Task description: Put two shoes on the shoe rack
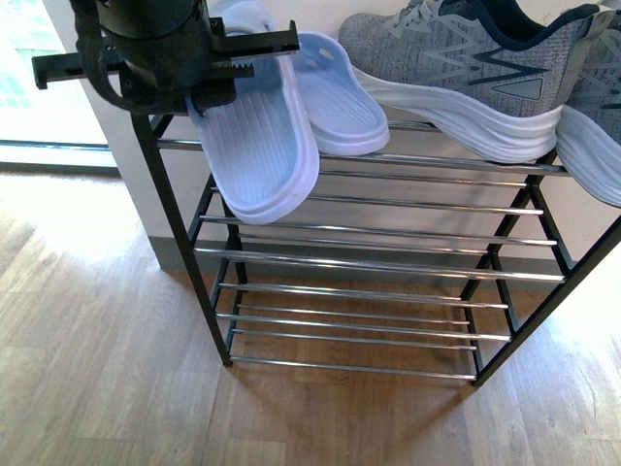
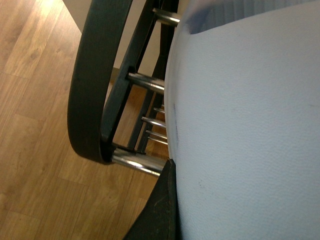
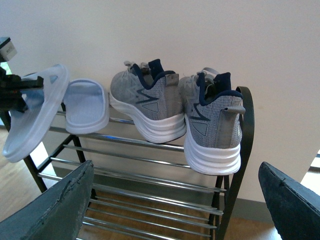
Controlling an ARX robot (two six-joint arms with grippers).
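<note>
A black-framed shoe rack (image 1: 524, 209) with shelves of thin chrome rods stood against a pale wall on a wood floor (image 1: 87, 369). The left gripper (image 1: 254, 53) was closed on a light-blue slide (image 1: 260, 146), its fingers pinching the shoe near the strap end. The slide hung steeply tilted below the fingers, footbed facing outward, with its lower end dipping past the front rod of the top shelf. It appeared tilted that way because it was held by one end only, so the free end drooped, and it looked to be on its way onto the shelf rather than settled.

Just beside the held slide, on the side away from the rack's end frame, the second slide (image 1: 335, 92) lay flat on the top shelf. Further along the same shelf sat a grey knit sneaker (image 1: 456, 73) with a thick white sole, heel overhanging the front rods, and a second sneaker (image 3: 212, 122) next to it at the far end.

The left wrist view showed the slide's pale surface filling the right half of the frame, close against the rack's rounded black side.

The right gripper (image 3: 175, 200) was spread wide and empty, well apart from the rack, its two dark fingers (image 3: 55, 210) framing the whole shelf.
</note>
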